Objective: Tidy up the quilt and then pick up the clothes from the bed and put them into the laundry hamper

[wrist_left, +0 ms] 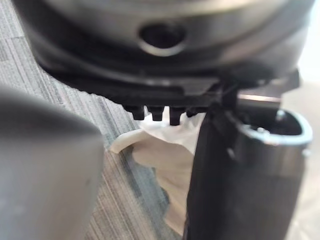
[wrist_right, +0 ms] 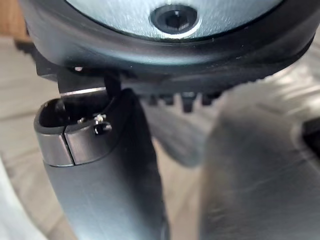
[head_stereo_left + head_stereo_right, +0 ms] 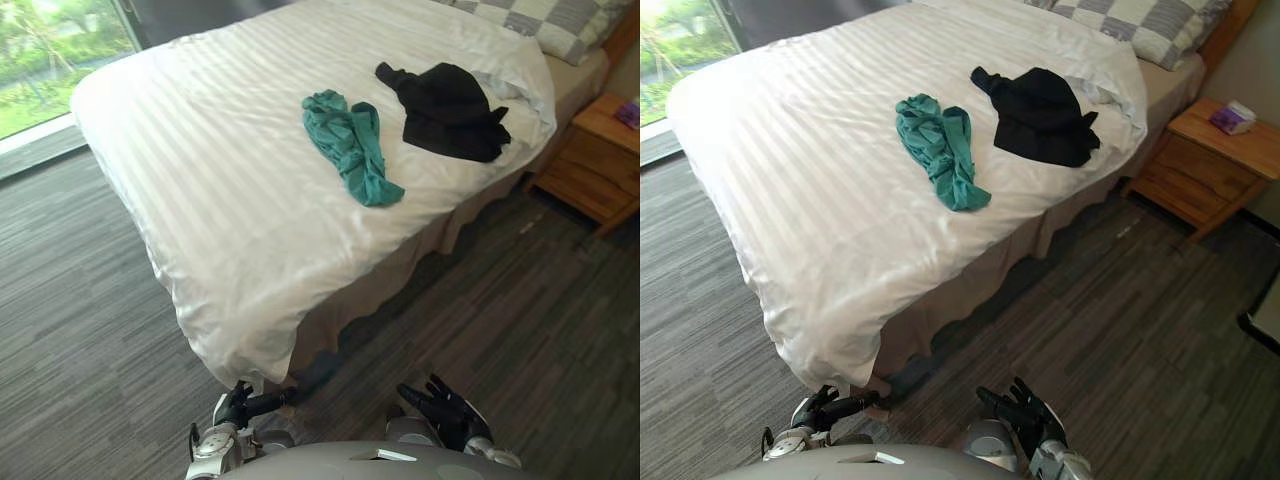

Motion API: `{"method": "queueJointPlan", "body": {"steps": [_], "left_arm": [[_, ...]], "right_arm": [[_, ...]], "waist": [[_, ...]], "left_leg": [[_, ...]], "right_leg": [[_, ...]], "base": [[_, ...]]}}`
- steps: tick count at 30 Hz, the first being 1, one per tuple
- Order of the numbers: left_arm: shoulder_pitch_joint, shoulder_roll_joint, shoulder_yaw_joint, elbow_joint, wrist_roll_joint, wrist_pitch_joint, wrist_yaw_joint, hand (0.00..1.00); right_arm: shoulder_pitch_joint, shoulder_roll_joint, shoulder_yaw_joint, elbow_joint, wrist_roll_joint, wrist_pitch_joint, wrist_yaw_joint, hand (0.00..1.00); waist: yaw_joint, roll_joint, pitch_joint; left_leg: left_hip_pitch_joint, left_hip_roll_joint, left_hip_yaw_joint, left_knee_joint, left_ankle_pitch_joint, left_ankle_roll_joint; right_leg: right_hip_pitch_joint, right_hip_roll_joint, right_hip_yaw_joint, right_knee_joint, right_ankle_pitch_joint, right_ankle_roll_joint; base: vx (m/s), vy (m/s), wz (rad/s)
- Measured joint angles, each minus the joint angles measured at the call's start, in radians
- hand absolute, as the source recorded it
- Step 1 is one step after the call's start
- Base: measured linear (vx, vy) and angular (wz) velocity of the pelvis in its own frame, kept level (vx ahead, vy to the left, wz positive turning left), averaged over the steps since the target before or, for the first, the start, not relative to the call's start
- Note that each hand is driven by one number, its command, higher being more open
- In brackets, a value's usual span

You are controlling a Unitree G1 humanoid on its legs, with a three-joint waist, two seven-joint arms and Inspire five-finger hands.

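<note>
While the white quilt lies spread over the bed, the left hand hangs below the bed's near corner, fingers loosely straight and empty, just short of the quilt's drooping edge. On the bed's middle lies a crumpled teal garment, a black garment beside it, both well apart from either hand. The right hand hovers off the bed's near side, fingers spread, holding nothing.

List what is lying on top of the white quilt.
A crumpled teal garment lies near the middle of the quilt, and a black garment lies apart from it, nearer the checked pillow. Whatever lies beneath the two garments or under the quilt is covered.
</note>
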Motion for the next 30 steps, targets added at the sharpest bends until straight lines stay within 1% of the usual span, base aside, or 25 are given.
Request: {"method": "queueJointPlan", "body": {"steps": [1,2,3,4,5,6,8,9,10,11,12,13,14,15,16,17,18,19,20,21,22,23,25,27,30], "left_arm": [[-0.008,0.009,0.000,0.000,0.001,0.001,-0.004,1.00],[-0.014,0.024,0.004,-0.001,-0.002,0.004,0.004,1.00],[-0.014,0.031,0.005,-0.002,-0.002,0.008,0.007,1.00],[-0.012,0.040,0.005,-0.002,-0.003,0.017,0.011,1.00],[-0.012,0.040,0.009,-0.003,-0.005,0.034,0.016,1.00],[-0.013,0.039,0.010,-0.003,-0.005,0.044,0.020,1.00],[-0.008,0.037,0.022,-0.002,0.007,0.061,0.023,1.00],[-0.006,0.038,0.028,-0.002,0.011,0.068,0.023,1.00],[0.000,0.038,0.037,-0.002,0.012,0.075,0.025,1.00],[0.013,0.039,0.057,-0.002,0.011,0.089,0.041,1.00],[0.017,0.043,0.062,-0.003,0.011,0.092,0.047,1.00],[0.022,0.050,0.068,-0.001,0.012,0.100,0.058,1.00],[0.021,0.052,0.069,0.011,0.012,0.115,0.060,1.00],[0.019,0.054,0.063,0.031,0.011,0.124,0.055,1.00],[0.010,0.062,0.047,0.042,0.009,0.128,0.047,1.00],[0.008,0.052,0.023,0.052,0.005,0.128,0.039,1.00],[-0.018,0.057,0.011,0.055,0.002,0.128,0.041,1.00],[-0.024,0.061,-0.010,0.054,0.002,0.128,0.042,1.00],[-0.033,0.069,-0.038,0.056,0.003,0.126,0.041,1.00],[-0.042,0.060,-0.065,0.057,0.002,0.126,0.040,1.00],[-0.045,0.042,-0.092,0.055,0.002,0.119,0.036,1.00],[-0.048,0.035,-0.101,0.054,0.003,0.114,0.038,1.00],[-0.063,0.031,-0.124,0.055,0.002,0.113,0.032,1.00],[-0.065,0.030,-0.124,0.059,0.002,0.113,0.032,1.00],[-0.067,0.034,-0.124,0.083,-0.030,0.111,0.047,1.00]], "right_arm": [[0.002,0.021,-0.001,-0.007,0.017,-0.003,-0.002,1.00],[0.007,0.057,-0.002,-0.020,0.028,-0.025,-0.016,1.00],[0.011,0.069,0.000,-0.031,0.028,-0.031,-0.021,1.00],[0.022,0.084,0.000,-0.044,0.029,-0.038,-0.031,1.00],[0.026,0.084,0.001,-0.047,0.033,-0.042,-0.035,1.00],[0.026,0.083,0.002,-0.048,0.047,-0.043,-0.035,1.00],[0.028,0.086,0.009,-0.055,0.064,-0.056,-0.047,1.00],[0.032,0.087,0.009,-0.060,0.067,-0.056,-0.051,1.00],[0.041,0.086,0.009,-0.069,0.068,-0.055,-0.058,1.00],[0.054,0.086,0.010,-0.071,0.067,-0.055,-0.072,1.00],[0.058,0.086,0.010,-0.072,0.067,-0.055,-0.078,1.00],[0.067,0.085,0.010,-0.072,0.067,-0.054,-0.082,1.00],[0.068,0.084,0.015,-0.073,0.065,-0.053,-0.082,1.00],[0.059,0.076,0.023,-0.071,0.063,-0.053,-0.082,1.00],[0.039,0.073,0.028,-0.056,0.054,-0.053,-0.082,1.00],[0.008,0.059,0.022,-0.044,0.047,-0.049,-0.077,1.00],[-0.028,0.056,0.020,-0.016,0.046,-0.042,-0.073,1.00],[-0.027,0.058,0.024,-0.003,0.044,-0.042,-0.080,1.00],[-0.027,0.062,0.029,0.010,0.044,-0.033,-0.086,1.00],[-0.024,0.063,0.042,0.014,0.045,-0.030,-0.089,1.00],[-0.024,0.062,0.048,0.016,0.044,-0.026,-0.094,1.00],[-0.023,0.062,0.051,0.017,0.045,-0.020,-0.100,1.00],[-0.025,0.061,0.057,0.020,0.046,-0.007,-0.124,1.00],[-0.023,0.060,0.056,0.024,0.046,-0.003,-0.144,1.00],[-0.018,0.045,0.054,0.047,0.047,0.017,-0.175,1.00]], "waist": [[0.004,-0.016,0.009],[0.007,-0.040,0.019],[0.008,-0.042,0.021],[0.009,-0.050,0.017],[0.008,-0.050,0.017],[0.007,-0.048,0.016],[0.002,-0.029,0.014],[0.002,-0.025,0.014],[0.003,-0.021,0.008],[0.007,-0.020,-0.003],[0.009,-0.024,-0.006],[0.017,-0.044,-0.017],[0.023,-0.038,-0.022],[0.025,-0.034,-0.024],[0.030,-0.034,-0.030],[0.036,-0.002,-0.049],[0.020,-0.027,-0.038],[0.021,-0.036,-0.039],[0.024,-0.050,-0.043],[0.022,-0.038,-0.051],[0.021,-0.033,-0.058],[0.020,-0.033,-0.059],[0.016,-0.036,-0.058],[0.014,-0.035,-0.056],[-0.008,-0.037,-0.053]], "left_leg": [[0.001,0.001,0.028,0.000,0.001,0.006],[0.006,0.000,0.066,0.003,-0.003,0.021],[0.005,-0.002,0.088,0.003,-0.003,0.029],[0.010,0.001,0.136,-0.003,0.004,0.052],[0.024,0.002,0.175,-0.011,0.013,0.065],[0.030,0.004,0.192,-0.017,0.017,0.068],[0.045,0.026,0.253,-0.036,0.036,0.070],[0.055,0.034,0.270,-0.046,0.043,0.067],[0.067,0.043,0.297,-0.063,0.053,0.059],[0.083,0.054,0.344,-0.082,0.066,0.044],[0.091,0.056,0.366,-0.083,0.069,0.039],[0.095,0.051,0.399,-0.078,0.073,0.032],[0.090,0.044,0.422,-0.082,0.079,0.039],[0.084,0.030,0.423,-0.121,0.095,0.073],[0.078,-0.032,0.379,-0.187,0.092,0.086],[0.049,-0.052,0.370,-0.253,0.163,0.131],[0.050,-0.051,0.428,-0.243,0.176,0.094],[0.051,-0.048,0.443,-0.235,0.176,0.094],[0.053,-0.043,0.461,-0.226,0.171,0.082],[0.056,-0.023,0.468,-0.232,0.182,0.068],[0.060,-0.007,0.477,-0.242,0.186,0.057],[0.062,-0.001,0.488,-0.247,0.190,0.050],[0.071,0.008,0.526,-0.262,0.208,0.032],[0.085,0.014,0.541,-0.260,0.210,0.028],[0.111,0.019,0.534,-0.249,0.208,0.024]], "right_leg": [[-0.016,0.000,-0.023,-0.004,0.050,-0.014],[-0.028,-0.005,-0.045,-0.013,0.098,-0.029],[-0.033,-0.009,-0.057,-0.028,0.122,-0.041],[-0.034,-0.013,-0.102,-0.048,0.148,-0.070],[-0.051,-0.014,-0.155,0.019,0.107,-0.114],[-0.061,-0.011,-0.178,0.058,0.085,-0.133],[-0.089,-0.004,-0.254,0.218,-0.002,-0.184],[-0.089,-0.003,-0.271,0.262,-0.025,-0.188],[-0.086,-0.006,-0.293,0.324,-0.063,-0.188],[-0.073,-0.027,-0.324,0.401,-0.113,-0.182],[-0.064,-0.042,-0.335,0.410,-0.126,-0.181],[-0.073,-0.051,-0.343,0.390,-0.140,-0.164],[-0.079,-0.027,-0.370,0.359,-0.135,-0.174],[-0.071,0.008,-0.354,0.261,-0.106,-0.212],[-0.046,0.032,-0.301,0.130,-0.065,-0.203],[-0.023,0.065,-0.271,0.004,-0.036,-0.182],[-0.039,0.004,-0.338,0.167,-0.165,-0.189],[-0.015,-0.011,-0.353,0.154,-0.178,-0.178],[0.012,-0.001,-0.356,0.072,-0.163,-0.146],[0.060,0.048,-0.342,-0.038,-0.097,-0.153],[0.098,0.083,-0.327,-0.140,-0.039,-0.164],[0.108,0.094,-0.316,-0.171,-0.017,-0.166],[0.116,0.119,-0.281,-0.233,0.030,-0.181],[0.122,0.128,-0.266,-0.236,0.035,-0.184],[0.143,0.134,-0.247,-0.242,0.035,-0.184]], "base": [[-0.26,0.206,-1.01],[-0.26,0.146,-0.88],[-0.27,0.135,-0.93],[-0.23,0.105,-0.89],[-0.20,0.101,-0.88],[-0.16,0.083,-0.81],[-0.12,0.051,-0.69],[-0.07,0.007,-0.59],[-0.02,-0.026,-0.77],[0.02,-0.084,-0.85],[0.05,-0.106,-1.02],[0.04,-0.113,-1.01],[-0.02,-0.121,-1.38],[-0.07,-0.077,-1.48],[-0.16,-0.025,-1.53],[-0.12,0.021,-1.37],[-0.07,-0.033,-1.04],[-0.01,-0.141,-0.82],[-0.05,-0.202,-0.57],[-0.07,-0.234,-0.66],[-0.05,-0.178,-0.53],[-0.04,-0.143,-0.59],[-0.11,-0.117,-0.55],[-0.08,-0.065,-0.29],[-0.09,-0.021,-0.08]]}}
